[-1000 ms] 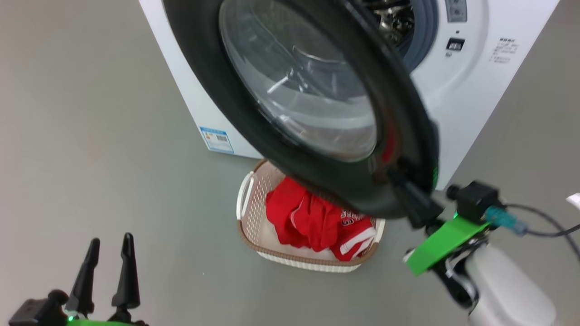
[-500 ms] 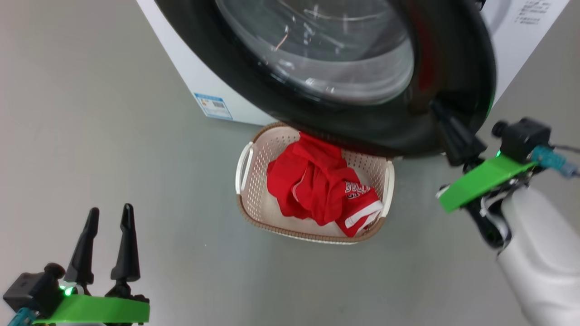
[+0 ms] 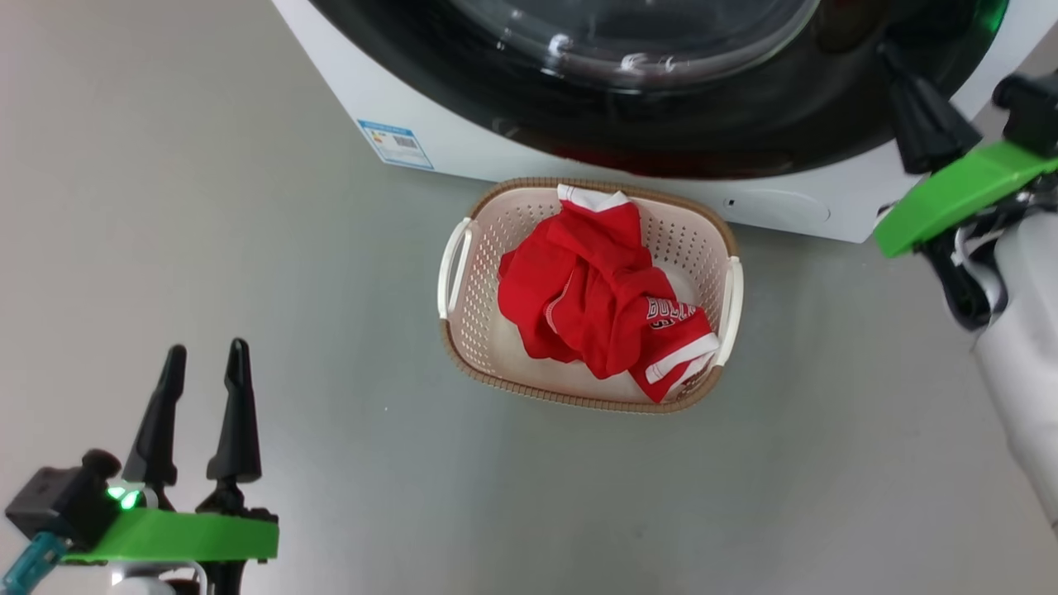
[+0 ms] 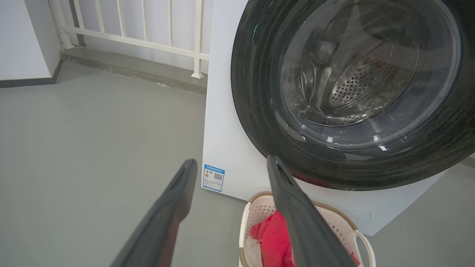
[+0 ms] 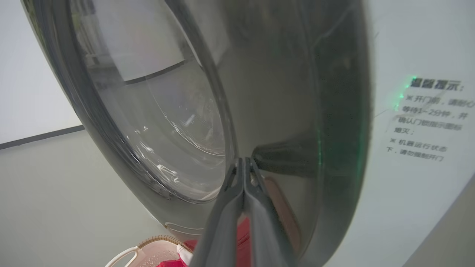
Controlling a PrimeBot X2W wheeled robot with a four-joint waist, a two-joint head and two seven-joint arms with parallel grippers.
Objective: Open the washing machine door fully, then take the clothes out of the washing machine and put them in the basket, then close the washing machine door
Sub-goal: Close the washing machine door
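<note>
The washing machine [image 3: 777, 207] fills the top of the head view, and the washing machine door [image 3: 702, 140], glossy black rim around clear glass, lies close against its white front. My right gripper [image 3: 891, 54] is shut, and its tips [image 5: 243, 160] press on the door [image 5: 156, 111] at the rim's right side. On the floor in front stands the basket [image 3: 475, 330] with the red clothes [image 3: 595, 297] bunched inside. At lower left my left gripper [image 3: 207, 351] hovers open and empty over the floor. The left wrist view shows it [image 4: 231, 163] pointing towards the door [image 4: 349, 92] and basket [image 4: 256, 211].
Grey floor surrounds the basket on all sides but the back, where the machine stands. A white railing [image 4: 148, 37] and a low ledge stand behind and to the left of the machine. A blue label sticker [image 3: 395, 143] marks the machine's lower left corner.
The door has swung from half open to lying against the machine's front, with my shut right gripper following on its rim. The head view has shifted. My left gripper stays open.
</note>
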